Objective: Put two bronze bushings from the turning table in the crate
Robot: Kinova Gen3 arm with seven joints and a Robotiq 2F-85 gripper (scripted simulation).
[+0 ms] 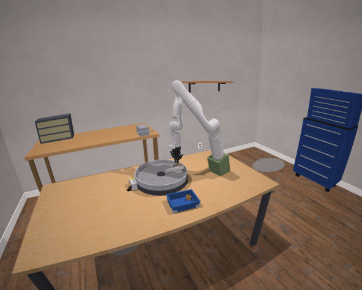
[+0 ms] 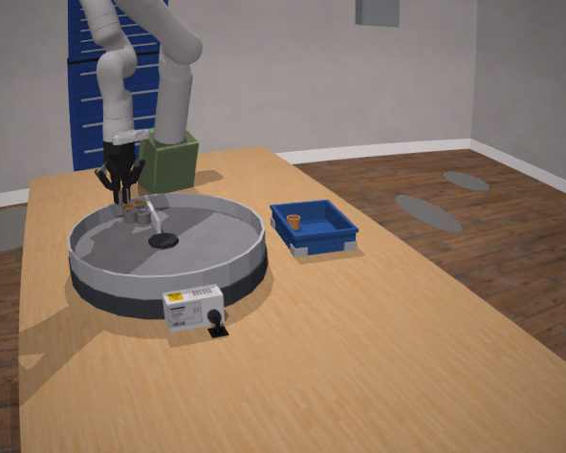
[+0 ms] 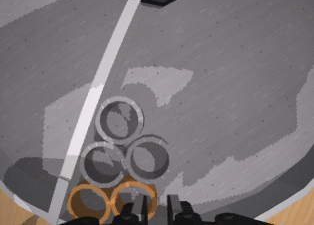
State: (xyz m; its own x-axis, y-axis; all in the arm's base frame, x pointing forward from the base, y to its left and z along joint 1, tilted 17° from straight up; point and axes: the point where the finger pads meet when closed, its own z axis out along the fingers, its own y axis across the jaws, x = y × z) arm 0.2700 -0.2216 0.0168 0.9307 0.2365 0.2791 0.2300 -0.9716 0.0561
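The grey turning table (image 1: 161, 176) (image 2: 165, 244) holds a cluster of bushings at its far rim beside a white divider bar (image 3: 100, 97). In the wrist view two bronze bushings (image 3: 88, 202) (image 3: 136, 195) lie side by side at the rim, with three grey bushings (image 3: 120, 119) (image 3: 101, 163) (image 3: 148, 158) just beyond them. My gripper (image 3: 157, 209) (image 2: 122, 197) (image 1: 177, 159) hangs just above the right bronze bushing, its fingers a narrow gap apart and empty. The blue crate (image 2: 314, 225) (image 1: 183, 200) holds one bronze bushing (image 2: 293, 221) (image 1: 188, 196).
A black hub (image 2: 163, 240) sits at the turning table's centre. A white control box (image 2: 193, 307) is fixed to its near side. The arm stands on a green pedestal (image 2: 167, 165) behind the turning table. The crate is to the right of it.
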